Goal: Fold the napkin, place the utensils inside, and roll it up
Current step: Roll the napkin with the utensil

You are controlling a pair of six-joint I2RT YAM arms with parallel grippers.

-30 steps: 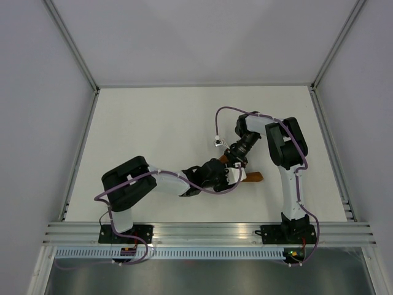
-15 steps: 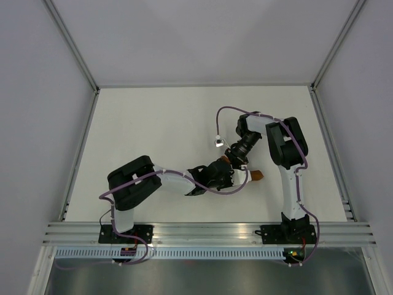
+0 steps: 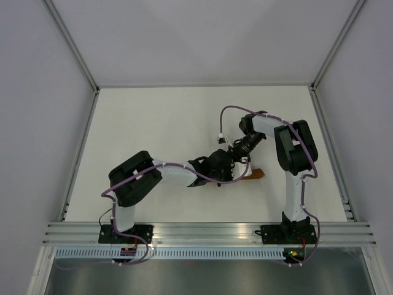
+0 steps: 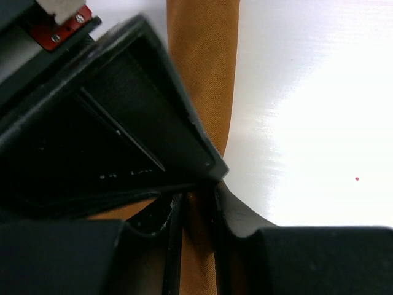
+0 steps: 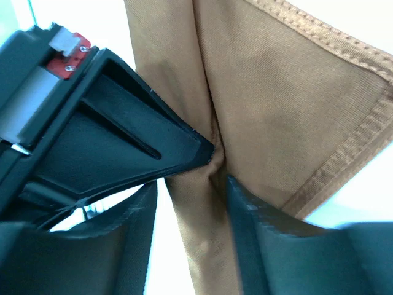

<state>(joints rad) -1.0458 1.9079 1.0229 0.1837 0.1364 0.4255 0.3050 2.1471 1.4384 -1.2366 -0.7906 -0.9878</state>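
The rust-orange napkin [image 3: 256,174] lies as a narrow rolled strip on the white table, mostly hidden under both grippers in the top view. My left gripper [image 3: 231,169] is shut on the strip; in the left wrist view the fabric [image 4: 206,67] runs straight up and fills the narrow gap between my left gripper's jaws [image 4: 196,246]. My right gripper [image 3: 238,158] meets it from above. In the right wrist view the jaws of that gripper [image 5: 190,233] straddle the napkin [image 5: 288,117], with white table showing between one finger [image 5: 132,246] and the cloth. No utensils show.
The white table [image 3: 153,129] is walled by grey panels on three sides, with an aluminium rail [image 3: 209,233] along the near edge. A purple cable with a small connector [image 3: 218,137] hangs beside the right wrist.
My left gripper has barely moved. The right arm's elbow has swung right. The orange end of the napkin has stayed in place.
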